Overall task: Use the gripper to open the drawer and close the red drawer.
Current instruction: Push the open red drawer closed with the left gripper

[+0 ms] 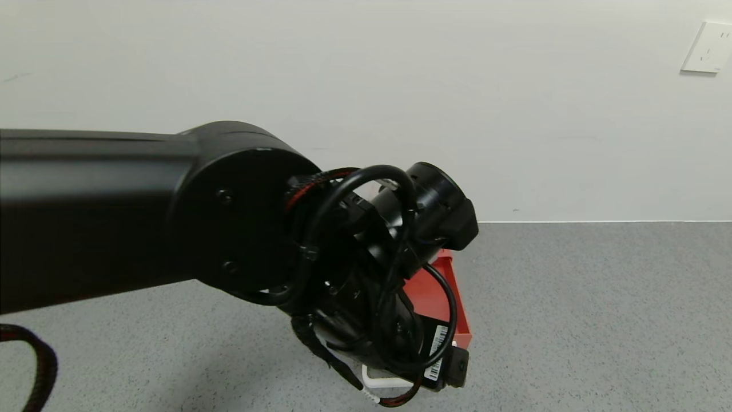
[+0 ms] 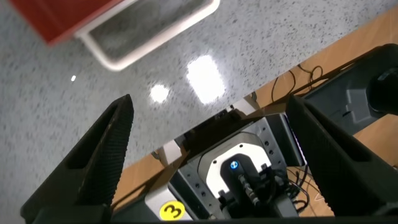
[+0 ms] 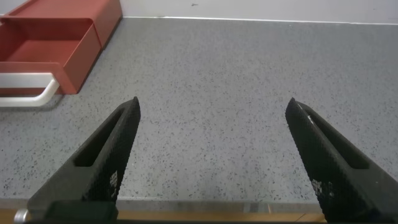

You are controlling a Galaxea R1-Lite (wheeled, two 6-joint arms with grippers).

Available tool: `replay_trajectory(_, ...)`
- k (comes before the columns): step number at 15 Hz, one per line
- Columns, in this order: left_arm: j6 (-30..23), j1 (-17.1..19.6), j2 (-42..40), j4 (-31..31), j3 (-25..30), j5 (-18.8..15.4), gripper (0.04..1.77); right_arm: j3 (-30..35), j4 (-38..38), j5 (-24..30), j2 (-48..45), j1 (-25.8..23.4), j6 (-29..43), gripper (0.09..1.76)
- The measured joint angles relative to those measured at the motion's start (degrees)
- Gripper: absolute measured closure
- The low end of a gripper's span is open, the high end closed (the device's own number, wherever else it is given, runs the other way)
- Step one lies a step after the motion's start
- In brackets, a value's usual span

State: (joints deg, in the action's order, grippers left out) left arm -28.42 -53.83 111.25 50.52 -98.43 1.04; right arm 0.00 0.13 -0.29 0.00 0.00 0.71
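Since the tray stands pulled out: opening looks done, closing remains.
Right gripper [image 3: 211,162]: nearest, parked high over the grey table [image 3: 236,93], jaws spread, empty.
Left gripper [image 2: 211,155]: just short of the white handle [image 2: 149,37], jaws wide apart, holding nothing.
Red drawer [image 1: 437,292]: at 6 o'clock in the head view, open, largely behind the left arm.
Wall [image 1: 400,68]: farthest, 12 o'clock.
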Motion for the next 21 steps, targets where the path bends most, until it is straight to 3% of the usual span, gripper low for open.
replay_trajectory(4, 2.16, -1.54, 5.36, -3.78, -3.39, -0.60, 0.06, 0.00, -0.04, 0.02, 0.00, 0.00, 0.00, 0.14)
replay_trajectory(6, 3.73, -2.00, 7.72, -7.98, -3.91, -2.51, 0.06, 0.00, -0.04, 0.05, 0.00, 0.00, 0.00, 0.14)
replay_trajectory(10, 4.11, -2.36, 10.65, -12.63, -3.00, -6.92, 0.06, 0.00, -0.02, 0.05, 0.00, 0.00, -0.02, 0.14)
replay_trajectory(12, 4.08, -2.34, 11.76, -13.25, -2.60, -7.40, 0.06, 0.00, -0.04, 0.02, 0.00, 0.00, -0.02, 0.14)
replay_trajectory(16, 3.78, -1.62, 13.39, -20.98, -1.21, -10.98, 0.06, 0.00, -0.04, 0.05, 0.00, 0.00, 0.00, 0.14)
replay_trajectory(21, -0.35, -1.89, 16.62, -22.27, -2.62, -10.57, 0.06, 0.00, -0.04, 0.02, 0.00, 0.00, 0.00, 0.14)
